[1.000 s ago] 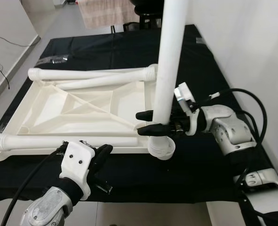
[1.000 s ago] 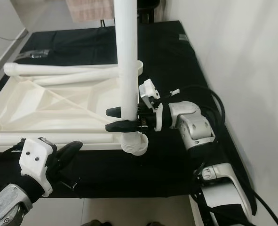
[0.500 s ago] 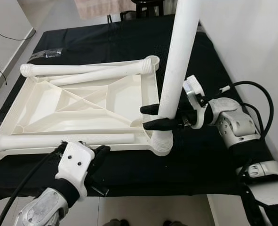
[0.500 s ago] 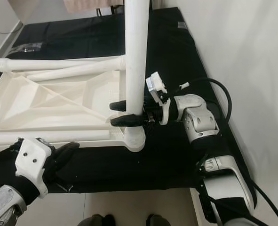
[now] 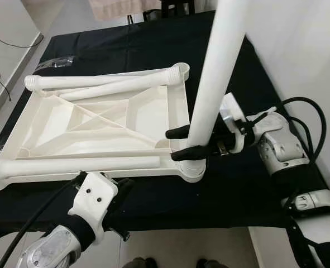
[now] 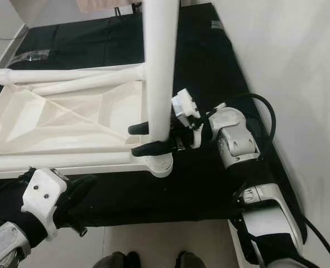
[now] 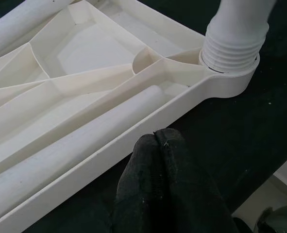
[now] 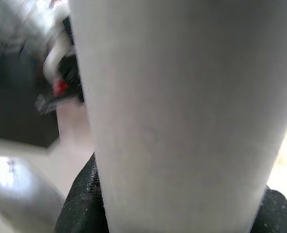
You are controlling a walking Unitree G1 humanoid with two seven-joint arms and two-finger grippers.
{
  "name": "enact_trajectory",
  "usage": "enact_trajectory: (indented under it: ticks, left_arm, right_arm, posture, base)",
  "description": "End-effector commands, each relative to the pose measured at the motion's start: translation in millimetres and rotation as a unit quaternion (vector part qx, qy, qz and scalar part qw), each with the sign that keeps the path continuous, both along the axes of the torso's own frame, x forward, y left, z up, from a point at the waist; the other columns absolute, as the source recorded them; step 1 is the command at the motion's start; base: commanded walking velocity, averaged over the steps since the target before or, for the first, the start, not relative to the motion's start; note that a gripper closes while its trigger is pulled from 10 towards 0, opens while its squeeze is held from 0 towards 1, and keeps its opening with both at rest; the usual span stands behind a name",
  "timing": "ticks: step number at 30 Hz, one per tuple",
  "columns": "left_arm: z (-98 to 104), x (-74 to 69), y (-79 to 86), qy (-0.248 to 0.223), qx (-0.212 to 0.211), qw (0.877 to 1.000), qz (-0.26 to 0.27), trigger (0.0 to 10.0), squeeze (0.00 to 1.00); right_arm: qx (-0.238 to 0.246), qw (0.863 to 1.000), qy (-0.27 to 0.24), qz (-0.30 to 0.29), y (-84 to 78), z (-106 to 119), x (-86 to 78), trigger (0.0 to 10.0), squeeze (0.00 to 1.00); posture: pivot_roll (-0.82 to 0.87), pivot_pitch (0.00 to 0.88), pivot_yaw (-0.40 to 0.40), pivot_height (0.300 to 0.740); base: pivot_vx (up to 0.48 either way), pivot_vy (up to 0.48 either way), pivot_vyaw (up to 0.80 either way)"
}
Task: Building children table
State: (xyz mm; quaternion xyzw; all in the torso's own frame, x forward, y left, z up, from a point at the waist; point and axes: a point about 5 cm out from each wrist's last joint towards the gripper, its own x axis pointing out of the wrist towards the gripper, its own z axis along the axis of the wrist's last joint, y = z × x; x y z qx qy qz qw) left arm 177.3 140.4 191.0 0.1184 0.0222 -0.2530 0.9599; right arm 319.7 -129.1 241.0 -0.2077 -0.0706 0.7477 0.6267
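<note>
The left gripper [image 7: 158, 160], fingers pressed together, is held just off the near edge of the upturned white tabletop [image 5: 97, 125] on the black mat [image 5: 248, 184]. At its near right corner socket [image 7: 230, 80], seen ribbed from the left wrist, the upright leg [image 5: 212, 95] is clamped by the right gripper [image 5: 181, 142].

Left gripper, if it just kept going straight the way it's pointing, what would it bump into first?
Probably the near edge rail of the upturned white tabletop. The left gripper, fingers shut, points at that rim with only black cloth between; the loose leg lies just beyond.
</note>
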Motion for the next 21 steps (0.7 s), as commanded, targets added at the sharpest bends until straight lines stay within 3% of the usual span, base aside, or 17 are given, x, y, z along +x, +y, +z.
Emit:
enact_trajectory:
  ticks: [1, 4, 8, 14, 21]
  left_arm:
    - [-1.8, -2.6, 1.3, 0.008, 0.017, 1.000, -0.003, 10.0, 0.00]
    - [-1.3, -1.6, 0.7, 0.007, 0.017, 1.000, -0.005, 10.0, 0.00]
    - [-2.0, 1.3, -2.9, 0.005, 0.015, 1.000, -0.010, 10.0, 0.00]
    - [-1.4, 4.4, -4.7, 0.001, 0.014, 1.000, -0.012, 10.0, 0.00]
    - [-1.4, 3.9, -5.3, 0.000, 0.013, 1.000, -0.009, 10.0, 0.00]
  right_arm:
    - [-0.074, 0.996, 0.054, -0.019, -3.9, -39.2, -1.4, 10.0, 0.00]
    - [-0.114, 0.993, 0.012, 0.008, 1.9, -45.5, -12.0, 10.0, 0.00]
    - [-0.144, 0.989, 0.004, 0.029, 3.3, -41.0, -15.7, 10.0, 0.00]
    - [-0.114, 0.992, 0.055, 0.000, 9.2, -30.6, -7.1, 10.0, 0.00]
    - [-0.063, 0.986, 0.124, -0.095, 18.4, -34.2, 7.2, 10.0, 0.00]
  posture:
    - [0.04, 0.262, 0.103, 0.740]
    - [0.03, 0.260, 0.102, 0.740]
    - [0.02, 0.257, 0.101, 0.740]
    - [0.01, 0.261, 0.091, 0.740]
    - [0.01, 0.271, 0.090, 0.740]
  base:
    - [0.000, 0.000, 0.00]
    - [0.000, 0.000, 0.00]
    - [0.000, 0.000, 0.00]
    - [0.000, 0.000, 0.00]
    - [0.000, 0.000, 0.00]
